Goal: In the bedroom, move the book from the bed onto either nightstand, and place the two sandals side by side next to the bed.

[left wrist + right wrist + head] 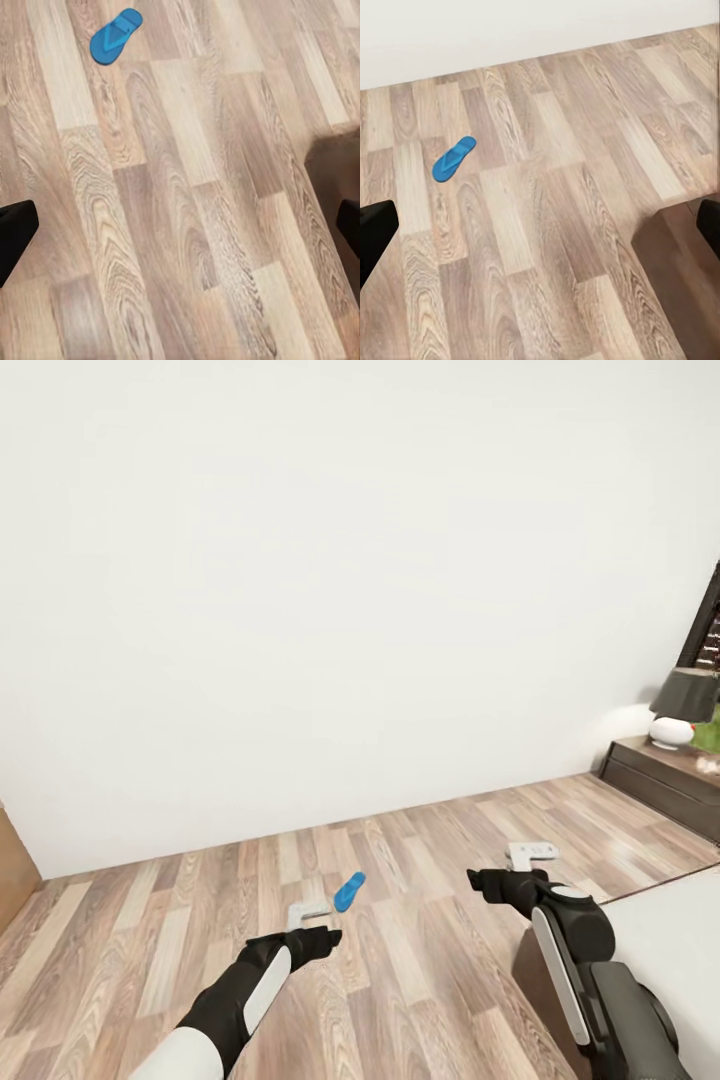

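The left end effector (312, 926) hangs over bare floor with its jaws spread wide and empty; the right end effector (522, 865) is likewise wide and empty, near the corner of the bed (665, 930). One blue sandal (350, 892) lies flat on the wood-plank floor (430, 960), just beyond the left end effector. Best to lower that arm squarely over the narrow, thin sole and pinch across its width. The nightstand (665, 780) with its lamp (682, 708) stands well apart by the wall.

Both arms (245, 990) were glossy black with white panels; each ended in black jaws on black wrists.
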Robot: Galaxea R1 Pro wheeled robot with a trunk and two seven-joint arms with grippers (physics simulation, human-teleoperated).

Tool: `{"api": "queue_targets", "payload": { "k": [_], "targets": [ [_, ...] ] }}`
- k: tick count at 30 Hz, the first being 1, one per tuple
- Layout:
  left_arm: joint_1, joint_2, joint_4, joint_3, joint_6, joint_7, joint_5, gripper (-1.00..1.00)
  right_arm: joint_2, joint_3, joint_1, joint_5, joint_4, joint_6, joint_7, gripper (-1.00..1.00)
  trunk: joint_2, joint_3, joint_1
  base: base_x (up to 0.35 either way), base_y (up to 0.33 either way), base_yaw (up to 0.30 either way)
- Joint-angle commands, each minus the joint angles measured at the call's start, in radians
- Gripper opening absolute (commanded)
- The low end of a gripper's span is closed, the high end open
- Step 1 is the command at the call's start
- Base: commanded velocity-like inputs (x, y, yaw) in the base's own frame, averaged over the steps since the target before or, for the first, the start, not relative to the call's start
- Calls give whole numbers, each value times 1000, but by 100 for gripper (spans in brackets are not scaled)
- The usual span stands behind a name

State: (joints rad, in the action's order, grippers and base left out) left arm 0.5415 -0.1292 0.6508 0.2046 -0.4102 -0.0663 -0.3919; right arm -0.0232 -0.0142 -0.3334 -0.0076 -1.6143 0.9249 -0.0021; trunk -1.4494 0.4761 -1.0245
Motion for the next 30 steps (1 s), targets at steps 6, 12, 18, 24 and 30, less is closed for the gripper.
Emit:
{"api": "queue_targets", "payload": {
  "k": [6, 12, 18, 24, 30],
  "targets": [
    [17, 2, -47, 3, 50, -8, -10, 100, 0, -1, -6, 0, -1, 10, -1, 100, -1, 2, 0, 288, 165, -258],
    [20, 1, -62, 4, 72, -8, -10, 100, 1, 0, -6, 0, -1, 12, -1, 100, -1, 4, 0, 299, 139, -261],
    [20, 1, -72, 4, 80, -8, -10, 100, 1, 1, -6, 0, -1, 12, -1, 100, -1, 6, 0, 307, 106, -202],
    [20, 2, -82, 3, 82, -11, -10, 100, 0, 3, -5, -1, -1, 13, 0, 100, -1, 7, 0, 316, 38, -66],
    [11, 5, -82, 7, 83, -25, 1, 100, -1, 5, 1, -1, -1, 13, 2, 100, -1, 7, 0, 323, 11, -19]
  ]
}}
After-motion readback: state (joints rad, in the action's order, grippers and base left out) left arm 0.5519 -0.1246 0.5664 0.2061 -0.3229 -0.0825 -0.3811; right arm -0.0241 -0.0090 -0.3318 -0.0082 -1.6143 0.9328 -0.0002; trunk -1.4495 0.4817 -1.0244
